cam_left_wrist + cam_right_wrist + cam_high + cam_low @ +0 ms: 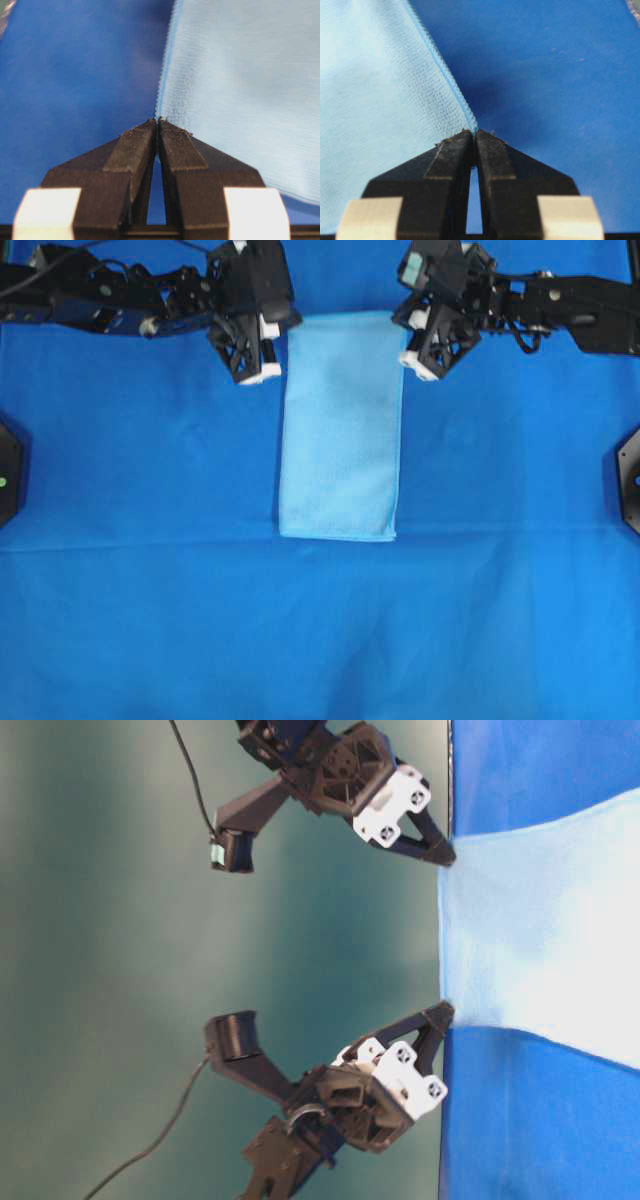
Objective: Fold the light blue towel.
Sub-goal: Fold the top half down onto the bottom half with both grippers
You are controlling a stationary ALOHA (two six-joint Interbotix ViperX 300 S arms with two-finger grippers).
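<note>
light blue towel (341, 425) | pinched at far corners by left gripper (158, 121) and right gripper (473, 131), both clenched | lay spread out lengthwise on royal-blue sheet (140, 540) over bench | step, likely: first fold | next: carry corners evenly toward near hem

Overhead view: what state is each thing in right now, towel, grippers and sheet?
light blue towel: unfolded, spread out lengthwise, far corners pinched.
left gripper: shut on one far towel corner.
right gripper: shut on the other far corner.
dark blue sheet: spread flat under the towel.
</note>
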